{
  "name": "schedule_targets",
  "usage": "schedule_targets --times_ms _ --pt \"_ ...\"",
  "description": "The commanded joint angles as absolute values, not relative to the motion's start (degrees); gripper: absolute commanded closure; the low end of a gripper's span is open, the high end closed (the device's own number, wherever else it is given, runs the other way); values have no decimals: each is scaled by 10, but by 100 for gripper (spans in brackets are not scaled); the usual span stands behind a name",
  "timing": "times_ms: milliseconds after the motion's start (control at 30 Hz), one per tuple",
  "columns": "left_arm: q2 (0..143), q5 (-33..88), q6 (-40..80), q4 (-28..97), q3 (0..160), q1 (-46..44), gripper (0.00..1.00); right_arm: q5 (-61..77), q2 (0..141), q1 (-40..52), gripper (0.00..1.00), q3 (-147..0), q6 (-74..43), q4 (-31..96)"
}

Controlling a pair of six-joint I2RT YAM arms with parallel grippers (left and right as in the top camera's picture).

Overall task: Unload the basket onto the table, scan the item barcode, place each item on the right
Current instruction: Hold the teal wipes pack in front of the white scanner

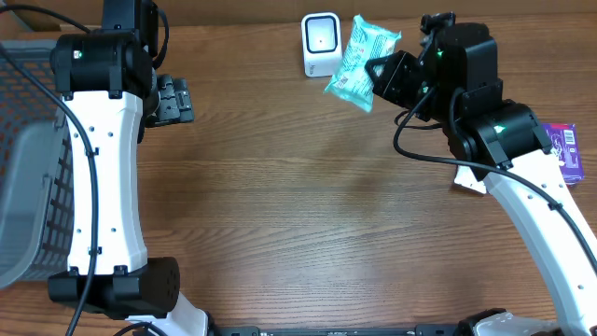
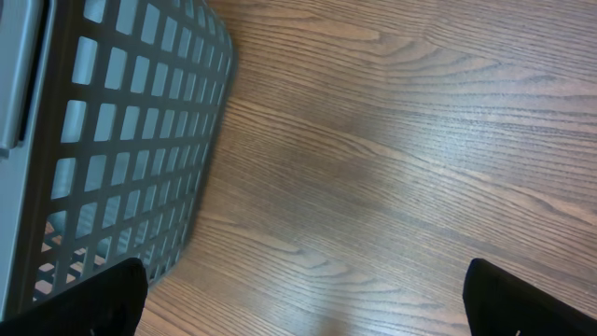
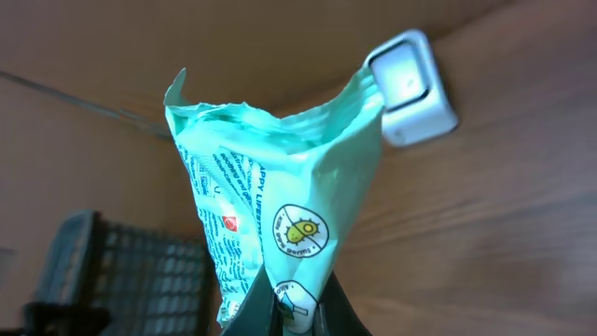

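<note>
Right tool [image 1: 378,75] pinched tight on the bottom edge of the teal packet [image 1: 359,51], held up off the surface [image 1: 298,205] at about 1 o'clock in overhead. The packet sits just at the 3 o'clock side of the white scanner [image 1: 320,44], which stands at 12 o'clock on the far edge. Packet looks tilted with its flat face toward the scanner window, likely so the code side gets read; the barcode itself is not visible in any view. Right wrist view shows the packet crumpled and fanning out above the fingertips, scanner past it at 1 o'clock, so the grip is low to leave the printed face clear.

Left tool [image 1: 177,100] spread wide, holding nothing, parked at 10 o'clock next to the grey basket [image 1: 28,187]. My guess is it is kept out of the way while the other arm scans. Purple box [image 1: 562,149] lies at the 3 o'clock edge, not touched.

Step judged: presenting the packet to the scanner; risk is the crinkled film hiding the code
</note>
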State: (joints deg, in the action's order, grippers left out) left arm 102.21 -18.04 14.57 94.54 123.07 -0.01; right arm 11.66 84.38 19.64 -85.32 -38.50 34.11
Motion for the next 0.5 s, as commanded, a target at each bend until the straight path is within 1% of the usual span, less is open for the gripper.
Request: schedule_targets --times_ms 0,133,267,333,400,467 --pt "1014 -184 139 944 1239 0 1 -1 849 204 96 -887 -313 343" --pt "1014 -184 139 944 1239 0 0 -130 900 233 96 -965 -249 356" --pt "1014 -184 139 944 1239 0 0 -266 983 276 96 -1043 -140 327" --pt "1014 -184 139 944 1239 0 0 -344 1027 300 96 -1058 -59 274" --pt "1014 -184 139 944 1239 0 0 -419 1071 319 96 -1058 42 185" --pt "1014 -184 139 944 1239 0 0 -462 1119 335 96 -1058 157 83"
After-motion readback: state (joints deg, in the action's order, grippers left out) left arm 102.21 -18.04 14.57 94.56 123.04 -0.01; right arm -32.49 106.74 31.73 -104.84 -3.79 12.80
